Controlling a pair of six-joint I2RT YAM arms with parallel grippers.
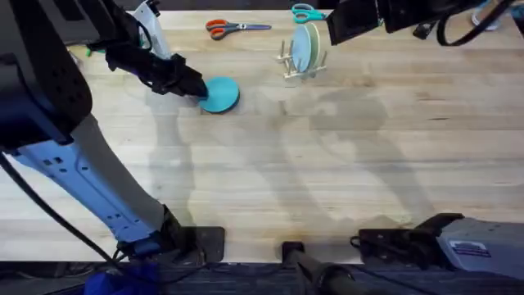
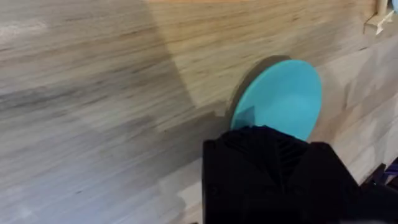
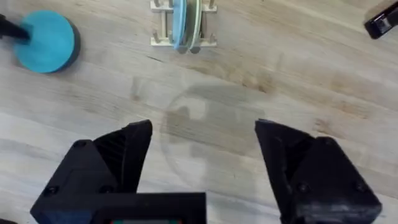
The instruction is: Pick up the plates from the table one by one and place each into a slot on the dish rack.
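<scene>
The flat round teal plastic plate (image 1: 219, 93) is touched at its edge by the outstretched left claw (image 1: 199, 90), while the right claw (image 3: 202, 155) is held wide open, empty, above bare light wooden bench (image 1: 327, 164).

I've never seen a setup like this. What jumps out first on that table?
The bright teal round plastic plate lying on the light wooden table just left of the middle, with the left gripper at its edge. Farther right, the small pale wooden dish rack already holds a pale blue plate and a cream-coloured plate upright. The right gripper hangs open above bare wood.
</scene>
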